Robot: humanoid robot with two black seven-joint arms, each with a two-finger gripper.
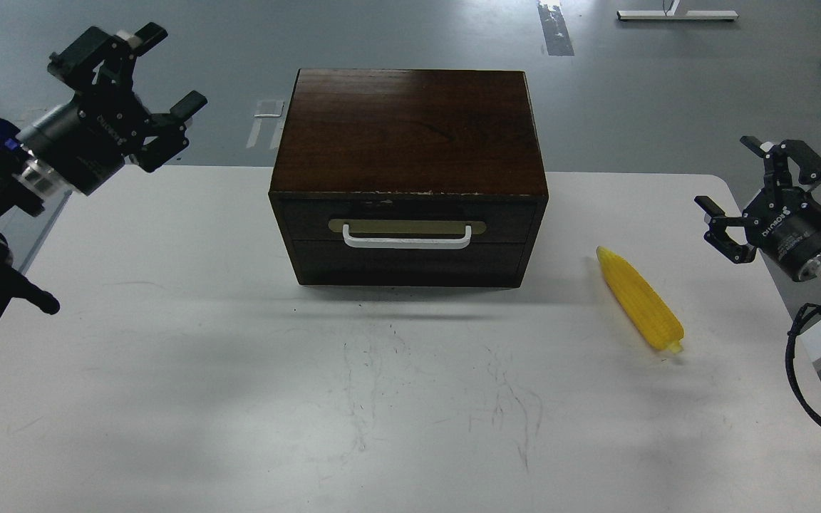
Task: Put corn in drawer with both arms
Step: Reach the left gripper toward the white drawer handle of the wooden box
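Left gripper (pixel 161 78) hangs wide open and empty, far left of the closed drawer (pixel 407 221); a skewed pull on its handle (pixel 407 239) risks dragging the whole box (pixel 409 135). The corn (pixel 640 298) lies near right on the table (pixel 168 399); right gripper (pixel 735 185), spread and empty, may roll it.

The black, ROBOTIQ-marked left tool (pixel 164 71) on its silver-ringed wrist is raised at the upper left, fingers spread wide and empty. The matching black right tool (pixel 735 178) hangs at the right edge, fingers likewise apart, cables looping below.
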